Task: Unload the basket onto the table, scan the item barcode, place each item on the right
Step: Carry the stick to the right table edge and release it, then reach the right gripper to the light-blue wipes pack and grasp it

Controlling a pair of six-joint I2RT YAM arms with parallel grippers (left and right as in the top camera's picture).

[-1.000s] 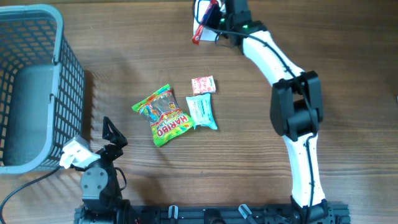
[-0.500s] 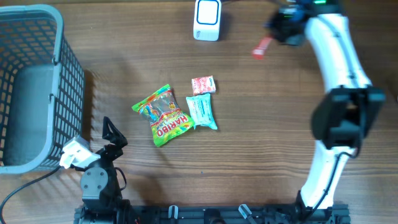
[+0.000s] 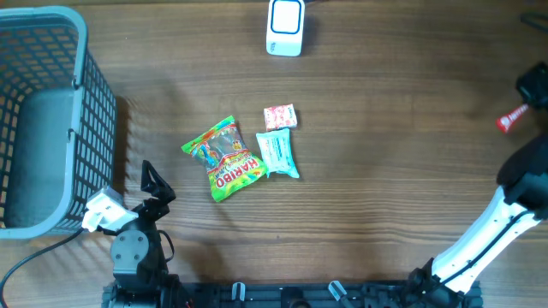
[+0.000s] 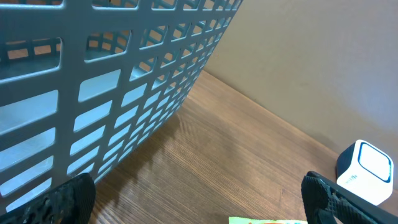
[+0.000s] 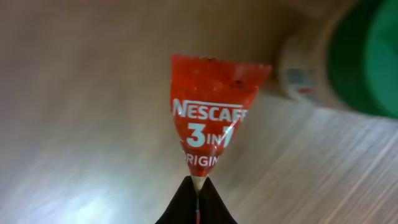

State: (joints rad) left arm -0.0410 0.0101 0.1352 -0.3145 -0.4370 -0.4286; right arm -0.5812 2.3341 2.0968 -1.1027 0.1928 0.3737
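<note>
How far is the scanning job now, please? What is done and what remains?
Done, it seems: the red coffee sachet was at the scanner a second ago. In hand: the right gripper, shut on it, now holds it far away. Still to do: gummy bag, teal packet and pink packet lie untouched.

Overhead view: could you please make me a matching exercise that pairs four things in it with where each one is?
Things:
1. scanner
2. basket
3. Haribo bag
4. Nescafe sachet

Places:
a. far right edge, pinched in the right pincer
b. top centre of the view
c. far left side
d. middle, touching the teal packet

Pairs: 1-b, 2-c, 3-d, 4-a
</note>
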